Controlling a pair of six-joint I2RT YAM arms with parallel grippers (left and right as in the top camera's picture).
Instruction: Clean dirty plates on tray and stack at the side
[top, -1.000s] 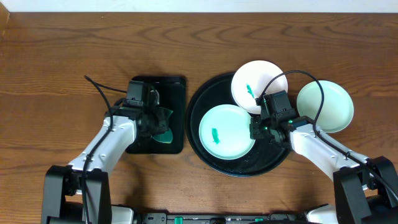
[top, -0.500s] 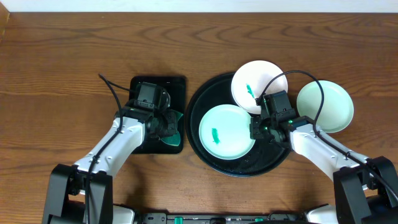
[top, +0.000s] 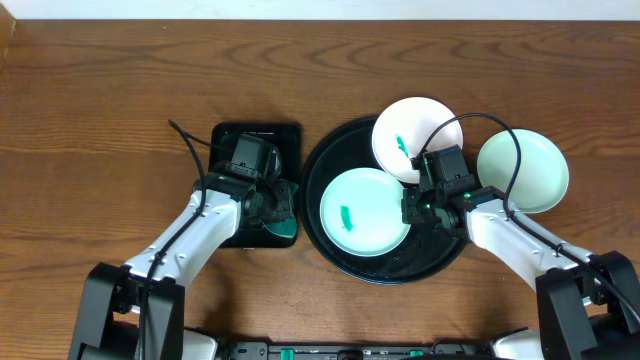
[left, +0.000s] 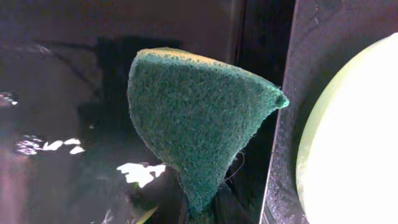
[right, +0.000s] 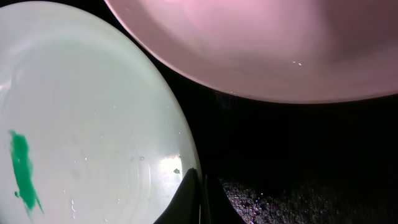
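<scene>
The left gripper pinches a green sponge over the right edge of the rectangular tray. Just to its right is the round black tray. The right gripper has its tips pressed together against the right rim of the smeared mint plate, which lies in that tray. Just beyond this gripper the white plate, also smeared, rests on the tray's far rim. To its right the second mint plate sits on the worktop.
</scene>
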